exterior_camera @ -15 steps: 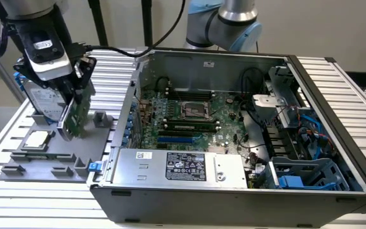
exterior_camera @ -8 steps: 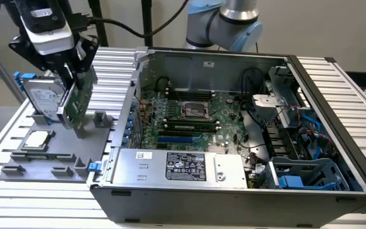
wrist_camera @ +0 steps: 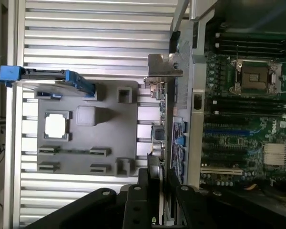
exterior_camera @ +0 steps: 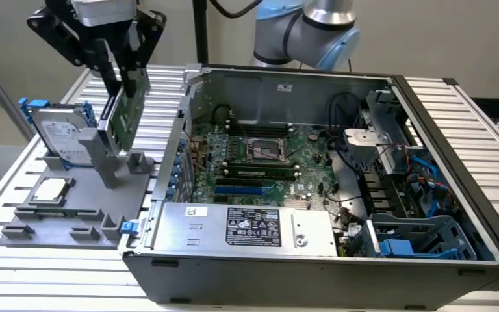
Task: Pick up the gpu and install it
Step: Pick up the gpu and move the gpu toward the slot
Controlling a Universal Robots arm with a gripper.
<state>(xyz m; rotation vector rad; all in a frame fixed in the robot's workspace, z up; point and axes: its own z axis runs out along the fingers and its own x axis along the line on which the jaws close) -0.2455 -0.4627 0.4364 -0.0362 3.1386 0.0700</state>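
Ribbed metal slats form the table [exterior_camera: 457, 104], which carries an open computer case [exterior_camera: 319, 279] and, toward the exterior view's left, a grey tray [exterior_camera: 85, 195].

In the upper left of the exterior view the tool [exterior_camera: 121, 71] is clenched on the top edge of the gpu [exterior_camera: 130, 117]. The card hangs upright above the tray, apart from it and just beside the hard drive [exterior_camera: 59, 133] with its blue rails. A small square chip [exterior_camera: 50, 190] lies lower on the tray. The wrist view has the gpu [wrist_camera: 168, 109] edge-on, running out from the tool [wrist_camera: 159, 191] to its silver bracket beside the case wall.

The card looks light and stiff, but thin and probably fragile. Its bare circuit face and connector edge are best left untouched, so a pinch across the plain upper edge seems sound. A tilt could twist it in so narrow a grip.

The white label [exterior_camera: 254, 227] on the power unit and the hard drive's sticker carry print too small to read.
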